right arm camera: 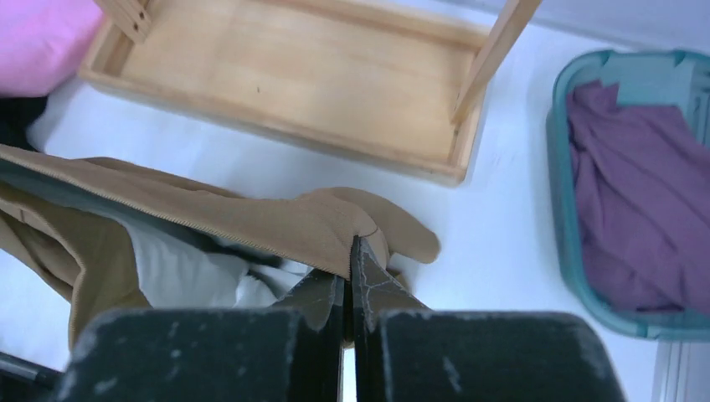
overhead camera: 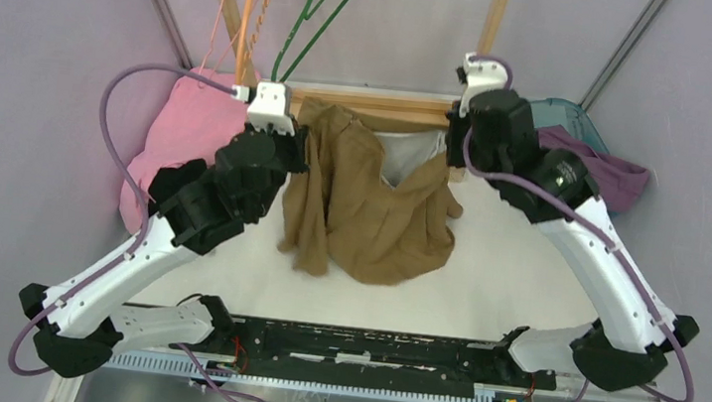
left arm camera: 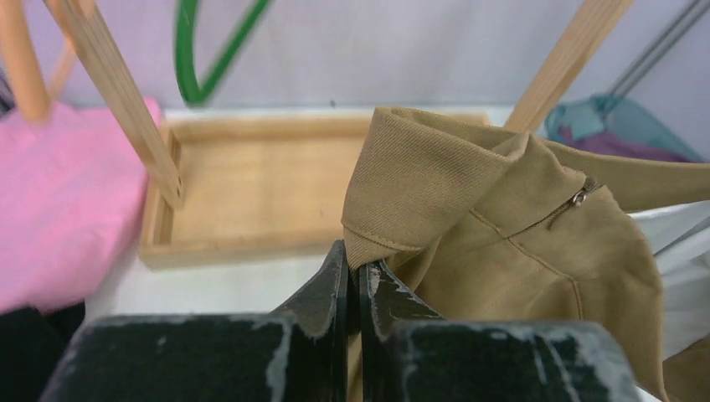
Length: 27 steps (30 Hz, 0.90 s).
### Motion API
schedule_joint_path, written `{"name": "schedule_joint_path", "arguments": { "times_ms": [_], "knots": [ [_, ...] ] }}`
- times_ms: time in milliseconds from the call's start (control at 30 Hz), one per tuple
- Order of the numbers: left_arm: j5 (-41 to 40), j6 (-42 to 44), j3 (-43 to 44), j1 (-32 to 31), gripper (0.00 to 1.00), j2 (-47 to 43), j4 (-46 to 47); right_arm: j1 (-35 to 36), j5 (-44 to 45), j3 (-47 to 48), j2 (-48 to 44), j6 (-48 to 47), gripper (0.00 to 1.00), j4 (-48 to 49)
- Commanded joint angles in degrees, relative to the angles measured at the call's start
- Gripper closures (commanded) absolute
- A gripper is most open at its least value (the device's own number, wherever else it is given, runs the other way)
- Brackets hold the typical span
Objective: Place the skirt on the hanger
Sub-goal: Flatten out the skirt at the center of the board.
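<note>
The tan skirt [overhead camera: 364, 197] with a white lining hangs stretched between my two grippers above the white table. My left gripper [overhead camera: 300, 145] is shut on the left end of its waistband [left arm camera: 393, 243]; a zip shows to the right in the left wrist view. My right gripper [overhead camera: 455, 142] is shut on the right end of the waistband [right arm camera: 335, 226]. The green hanger [overhead camera: 324, 8] hangs on the wooden rack at the back, above and behind the skirt, and it also shows in the left wrist view [left arm camera: 197, 67].
A wooden rack base tray [right arm camera: 285, 75] lies behind the skirt with wooden uprights [left arm camera: 117, 92]. A pink garment [overhead camera: 185, 128] lies at the back left. A teal basket [right arm camera: 578, 226] with a purple garment [right arm camera: 636, 209] stands at the back right. Orange hangers [overhead camera: 250, 10] hang on the rack.
</note>
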Motion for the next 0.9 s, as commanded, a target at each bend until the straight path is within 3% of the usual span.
{"name": "schedule_joint_path", "arguments": {
  "times_ms": [0,200,400,567,867],
  "knots": [
    [5.67,7.22,11.56,5.13,0.91,5.19,2.09,-6.97,-6.75,17.42,8.4,-7.43,0.99,-1.34],
    [11.72,9.28,17.47,12.23,0.91,9.36,8.13,-11.53,-11.72,37.99,19.81,-8.75,0.99,-2.5],
    [15.1,11.41,18.03,15.14,0.93,10.43,13.86,-13.17,-13.83,37.5,20.23,-9.21,0.99,4.48],
    [16.46,8.8,6.61,15.23,0.94,4.18,18.27,-13.23,-15.97,22.35,12.56,-9.33,0.99,10.19],
    [20.63,-6.12,-23.24,15.03,0.96,-9.26,19.3,-13.25,-23.19,-24.64,-7.55,-4.89,0.99,18.27]
  ]
}}
